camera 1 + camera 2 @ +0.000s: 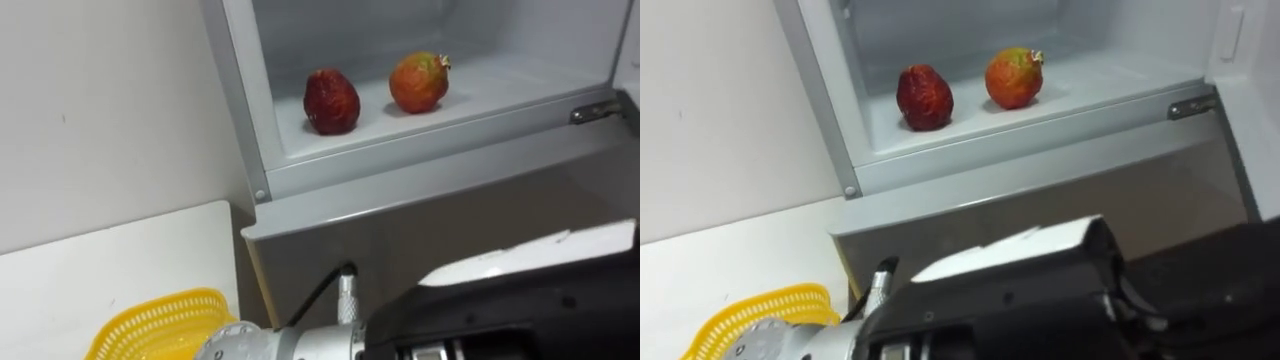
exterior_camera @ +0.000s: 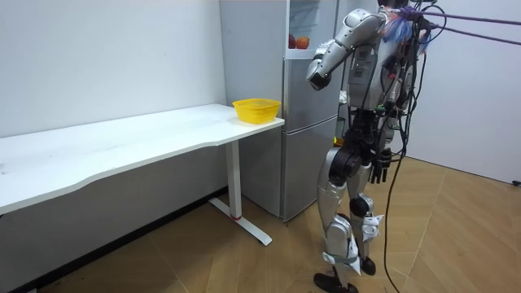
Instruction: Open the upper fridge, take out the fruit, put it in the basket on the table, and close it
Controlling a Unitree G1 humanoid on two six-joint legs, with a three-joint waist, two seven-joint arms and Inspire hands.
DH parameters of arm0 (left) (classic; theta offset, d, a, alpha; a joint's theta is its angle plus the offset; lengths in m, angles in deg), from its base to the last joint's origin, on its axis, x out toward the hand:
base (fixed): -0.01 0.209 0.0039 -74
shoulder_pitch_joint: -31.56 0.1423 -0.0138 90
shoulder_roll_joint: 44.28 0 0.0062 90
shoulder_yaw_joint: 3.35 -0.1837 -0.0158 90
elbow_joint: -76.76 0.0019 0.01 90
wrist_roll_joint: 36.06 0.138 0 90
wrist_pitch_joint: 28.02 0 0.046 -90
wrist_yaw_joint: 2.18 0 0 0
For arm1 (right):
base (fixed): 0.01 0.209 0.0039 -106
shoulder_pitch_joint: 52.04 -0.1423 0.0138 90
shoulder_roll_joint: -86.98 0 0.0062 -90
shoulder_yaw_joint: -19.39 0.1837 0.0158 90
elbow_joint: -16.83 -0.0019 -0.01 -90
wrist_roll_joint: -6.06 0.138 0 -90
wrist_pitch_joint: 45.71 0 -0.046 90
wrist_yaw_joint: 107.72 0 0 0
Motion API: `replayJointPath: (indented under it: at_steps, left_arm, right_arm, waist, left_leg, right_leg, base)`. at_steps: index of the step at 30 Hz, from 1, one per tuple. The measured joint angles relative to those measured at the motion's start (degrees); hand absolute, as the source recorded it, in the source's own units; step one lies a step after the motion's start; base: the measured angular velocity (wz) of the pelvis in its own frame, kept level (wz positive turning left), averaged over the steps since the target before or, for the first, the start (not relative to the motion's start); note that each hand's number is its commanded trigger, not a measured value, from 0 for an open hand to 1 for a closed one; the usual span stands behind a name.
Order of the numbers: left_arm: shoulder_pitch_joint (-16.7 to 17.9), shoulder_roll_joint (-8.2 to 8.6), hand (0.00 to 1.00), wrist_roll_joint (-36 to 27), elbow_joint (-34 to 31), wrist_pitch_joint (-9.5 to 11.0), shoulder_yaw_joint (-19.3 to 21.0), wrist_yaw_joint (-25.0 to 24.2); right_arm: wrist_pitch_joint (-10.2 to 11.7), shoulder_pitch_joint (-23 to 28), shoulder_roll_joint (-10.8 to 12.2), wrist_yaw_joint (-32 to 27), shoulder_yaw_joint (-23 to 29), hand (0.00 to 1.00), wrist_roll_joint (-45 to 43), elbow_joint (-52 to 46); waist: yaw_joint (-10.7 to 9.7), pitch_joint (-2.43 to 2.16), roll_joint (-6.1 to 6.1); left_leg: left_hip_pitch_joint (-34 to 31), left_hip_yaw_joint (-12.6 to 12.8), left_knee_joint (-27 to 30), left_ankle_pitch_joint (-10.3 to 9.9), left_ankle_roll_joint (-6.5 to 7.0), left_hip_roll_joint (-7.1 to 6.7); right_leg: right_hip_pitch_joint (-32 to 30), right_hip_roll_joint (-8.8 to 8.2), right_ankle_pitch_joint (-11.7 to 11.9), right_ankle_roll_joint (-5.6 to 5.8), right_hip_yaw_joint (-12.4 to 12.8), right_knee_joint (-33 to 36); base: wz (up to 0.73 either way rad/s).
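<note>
Black and close to the lens in the left eye view, the left hand [image 1: 500,310] lies across the bottom of the frame, its silver wrist to its left. You cannot tell whether it is released or clenched, and nothing shows in its grasp. Up and beyond it the fridge [image 1: 420,160] stands open at its upper compartment. Two fruits sit on the white floor of that compartment, apart from each other and well above the hand. The red fruit [image 1: 330,100] is above the wrist, near the compartment's left wall, and the orange fruit [image 1: 419,82] is to its right and a little further back. To the left of the wrist you see a yellow basket [image 1: 160,322] on a white table [image 1: 120,265].

From the right eye view the same hand lies across the lower middle and right. Both fruits are up and to its left, untouched.

Across the room view the robot stands upright on both feet, just before the fridge, with the table at the room view's left. Its left arm is raised and bent at the height of the open compartment. The right hand [image 2: 378,168] hangs beside the hip, relaxed and empty. The basket sits at the table end nearest the fridge.
</note>
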Motion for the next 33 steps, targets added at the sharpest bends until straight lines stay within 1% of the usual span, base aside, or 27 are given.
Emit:
replayJointPath:
  at_steps: [5,7,11,13,17,21,23,25,26,29,33]
  left_arm:
    - [-1.2,0.46,0.00,0.0,0.1,0.0,-0.4,0.7]
    - [-1.2,0.89,0.00,0.0,0.1,0.0,-0.4,0.8]
    - [-1.3,1.18,0.00,0.0,0.1,0.0,-0.4,0.9]
    - [-1.3,1.40,0.00,0.0,0.1,0.0,-0.5,1.0]
    - [-1.3,1.48,0.00,0.0,0.1,0.1,-0.6,1.1]
    - [-1.7,1.70,0.00,0.0,0.2,0.2,-1.3,1.9]
    - [-2.9,2.17,0.00,0.0,1.2,0.2,-2.1,2.0]
    - [-4.1,3.22,0.00,0.0,2.1,0.2,-3.5,2.1]
    - [-4.3,3.39,0.00,0.0,2.4,0.2,-3.8,2.1]
    - [-5.1,4.24,0.00,0.0,3.4,0.2,-4.8,2.3]
    - [-6.1,6.41,0.00,0.0,5.4,0.2,-5.9,2.3]
  right_arm:
    - [0.0,-0.2,-0.1,0.6,0.0,0.00,0.1,-0.1]
    - [0.0,-0.3,-0.1,0.7,0.0,0.00,0.1,-0.2]
    - [0.0,-0.5,-0.1,0.7,-0.1,0.00,0.6,-0.4]
    - [0.0,-0.6,-0.6,0.7,-1.7,0.00,1.2,-0.6]
    - [0.1,-0.8,-1.0,0.7,-2.1,0.00,1.2,-0.5]
    - [0.4,-1.6,-1.0,0.6,-2.3,0.00,1.1,-0.2]
    - [0.5,-1.6,-1.0,0.3,-2.8,0.00,1.1,-0.3]
    - [0.4,-1.7,-1.0,-0.1,-3.4,0.00,1.0,-0.3]
    - [0.4,-1.8,-1.0,-0.1,-3.4,0.00,0.9,-0.3]
    - [0.4,-2.1,-1.0,-0.1,-3.6,0.00,0.8,-0.3]
    - [0.2,-2.4,-1.0,-0.1,-4.3,0.00,0.8,-0.3]
  waist:
    - [-0.1,0.00,0.00]
    - [-0.1,0.00,-0.01]
    - [-0.1,-0.03,0.03]
    - [-0.1,-0.10,0.13]
    - [-0.3,-0.34,0.47]
    - [-1.3,-0.40,0.56]
    - [-1.4,-0.39,0.56]
    - [-1.5,-0.39,0.55]
    - [-1.7,-0.39,0.55]
    - [-2.8,-0.37,0.54]
    - [-3.2,-0.32,0.49]
  left_leg:
    - [0.0,0.0,0.0,0.0,0.00,0.00]
    - [0.0,0.0,0.0,0.0,0.00,0.02]
    - [-0.2,0.1,0.0,0.0,0.00,0.01]
    - [-0.3,0.1,0.0,0.0,0.00,0.00]
    - [-0.4,0.6,0.0,0.0,0.00,0.05]
    - [-0.3,0.9,0.1,0.0,0.00,0.16]
    - [-0.3,0.9,0.1,0.0,0.00,0.25]
    - [-0.2,0.9,0.1,0.0,-0.01,0.24]
    - [-0.1,0.9,0.1,0.0,-0.01,0.24]
    - [0.0,0.9,0.1,0.0,-0.01,0.29]
    - [0.0,1.2,0.2,0.0,-0.01,0.34]
  right_leg:
    - [0.0,-0.02,0.0,-0.01,0.1,0.0]
    - [-0.1,-0.04,0.0,-0.01,0.1,0.0]
    - [-0.5,-0.01,0.0,-0.02,0.4,0.1]
    - [-0.7,0.00,0.1,-0.03,0.7,0.2]
    - [-0.8,-0.01,0.1,-0.01,0.8,0.1]
    - [-0.8,0.01,0.1,-0.02,0.9,0.1]
    - [-0.7,-0.06,0.1,-0.01,0.9,0.2]
    - [-0.6,-0.09,0.1,-0.01,0.9,0.2]
    - [-0.5,-0.10,0.1,-0.01,0.9,0.2]
    - [-0.3,-0.23,0.1,-0.01,1.0,0.1]
    - [-0.5,-0.25,0.1,-0.03,1.0,0.1]
  base:
    - [0.00]
    - [0.00]
    - [-0.05]
    - [-0.06]
    - [-0.01]
    - [0.00]
    - [0.00]
    - [0.00]
    - [0.00]
    - [0.00]
    - [0.00]
